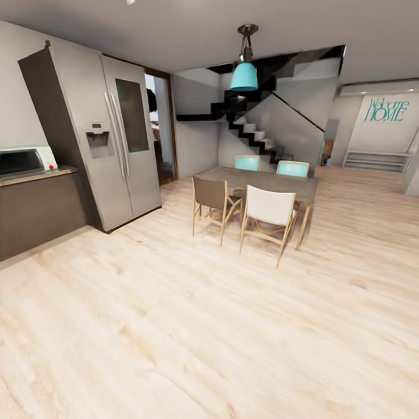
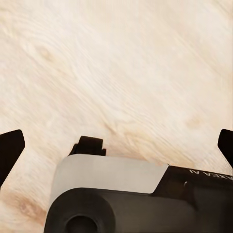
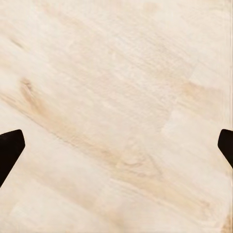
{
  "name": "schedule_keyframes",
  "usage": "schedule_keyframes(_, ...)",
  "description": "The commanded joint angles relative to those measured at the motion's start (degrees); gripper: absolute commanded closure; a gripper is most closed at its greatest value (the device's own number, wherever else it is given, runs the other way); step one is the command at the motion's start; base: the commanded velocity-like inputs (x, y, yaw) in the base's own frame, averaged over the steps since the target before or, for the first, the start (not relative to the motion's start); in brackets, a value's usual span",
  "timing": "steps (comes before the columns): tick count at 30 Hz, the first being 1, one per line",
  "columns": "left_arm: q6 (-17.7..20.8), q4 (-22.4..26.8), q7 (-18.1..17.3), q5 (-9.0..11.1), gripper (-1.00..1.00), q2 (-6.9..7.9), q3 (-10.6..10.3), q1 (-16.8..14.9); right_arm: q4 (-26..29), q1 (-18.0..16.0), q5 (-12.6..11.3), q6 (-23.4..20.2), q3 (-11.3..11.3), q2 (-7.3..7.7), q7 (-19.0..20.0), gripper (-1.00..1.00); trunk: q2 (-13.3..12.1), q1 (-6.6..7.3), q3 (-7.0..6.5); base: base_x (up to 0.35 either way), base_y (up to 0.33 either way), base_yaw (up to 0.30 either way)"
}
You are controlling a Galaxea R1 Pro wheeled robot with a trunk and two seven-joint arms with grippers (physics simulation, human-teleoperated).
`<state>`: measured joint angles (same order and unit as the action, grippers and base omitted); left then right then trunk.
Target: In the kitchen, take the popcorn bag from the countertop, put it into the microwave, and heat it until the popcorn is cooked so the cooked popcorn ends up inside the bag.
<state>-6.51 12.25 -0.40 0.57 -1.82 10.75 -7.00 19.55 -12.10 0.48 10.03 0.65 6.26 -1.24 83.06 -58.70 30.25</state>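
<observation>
The pale light-blue microwave (image 1: pixel 24 160) stands at the far left of the head view on the countertop (image 1: pixel 43 175), its dark-framed door shut. The popcorn bag and the popcorn are out of view. In the left wrist view my left gripper (image 2: pixel 119 144) is open, its dark fingertips (image 2: pixel 9 148) far apart over the light wood floor, with nothing between them. My right gripper (image 3: pixel 119 143) is open too, and its fingertips (image 3: pixel 9 145) hang over bare floor boards.
A tall steel fridge (image 1: pixel 110 139) stands right of the counter's dark cabinet (image 1: pixel 38 212). A dining table (image 1: pixel 265 181) with several chairs (image 1: pixel 267 215) sits mid-room under a teal lamp (image 1: pixel 244 74). Stairs (image 1: pixel 256 137) rise behind. Part of my own body (image 2: pixel 116 194) shows under the left gripper.
</observation>
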Motion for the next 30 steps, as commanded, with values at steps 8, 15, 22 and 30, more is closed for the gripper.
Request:
schedule_keyframes(8,-0.17,-0.03,-0.04,0.06,-1.0,-0.02,0.23,-0.04,-0.03,-0.11,0.05,0.16,-0.14,-0.44,-2.2,-1.0,0.02,-0.03,0.13,0.342,0.0,0.07)
schedule_keyframes(15,-0.17,-0.04,-0.04,0.08,-1.0,-0.01,0.22,-0.04,-0.04,-0.12,0.05,0.16,-0.12,-0.72,-4.51,-1.0,0.02,-0.03,0.35,0.342,0.0,0.25)
schedule_keyframes(22,-0.17,-0.03,-0.04,0.09,-1.0,-0.01,0.23,-0.04,-0.04,-0.12,0.05,0.16,-0.12,-0.85,-5.15,-1.0,0.02,-0.03,0.67,0.342,0.0,0.247)
schedule_keyframes(30,-0.17,-0.05,-0.04,0.13,-1.0,0.02,0.31,-0.04,-0.04,-0.12,0.05,0.16,-0.09,-1.37,-6.26,-1.0,0.02,-0.03,1.2,0.342,0.041,0.198)
